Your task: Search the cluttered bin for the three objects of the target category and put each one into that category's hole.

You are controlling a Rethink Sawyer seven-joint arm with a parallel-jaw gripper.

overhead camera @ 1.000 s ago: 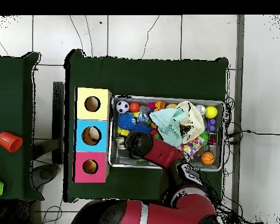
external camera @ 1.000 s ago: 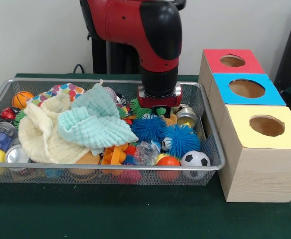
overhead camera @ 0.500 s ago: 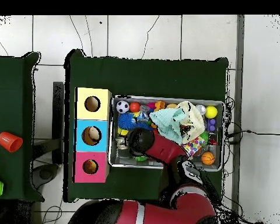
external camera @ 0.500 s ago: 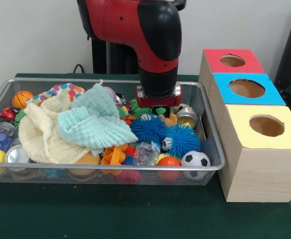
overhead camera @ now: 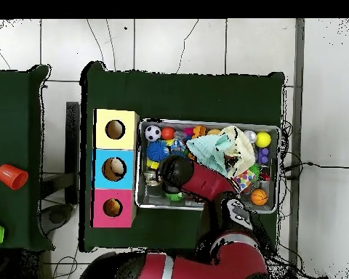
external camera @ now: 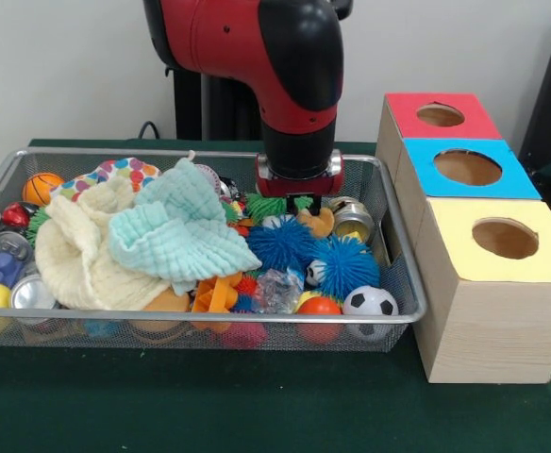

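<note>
The silver wire-mesh bin (external camera: 209, 322) is full of toys and cloths; it also shows in the overhead view (overhead camera: 206, 122). My gripper (external camera: 294, 202) hangs just above the clutter at the bin's back right part. A small orange-brown toy figure (external camera: 318, 222) lies right below and beside it, next to a green spiky ball (external camera: 270, 207). Another orange toy (external camera: 217, 294) sits half under the cloths at the front. No yellow duck shows clearly. The red-topped box's hole (external camera: 440, 115) is behind the other two boxes. In the overhead view something orange shows inside it (overhead camera: 113, 208), and the arm hides the gripper.
The blue-topped box (external camera: 468, 168) and the yellow-topped box (external camera: 505, 238) stand in a row right of the bin. A mint cloth (external camera: 176, 231) and a cream cloth (external camera: 82, 250) cover the bin's left half. Blue spiky balls (external camera: 283, 243), a soccer ball (external camera: 370, 302) and a tin can (external camera: 354, 222) lie nearby.
The gripper has risen a little out of the clutter and shifted slightly left in the front view. The orange-brown figure below it shows more.
</note>
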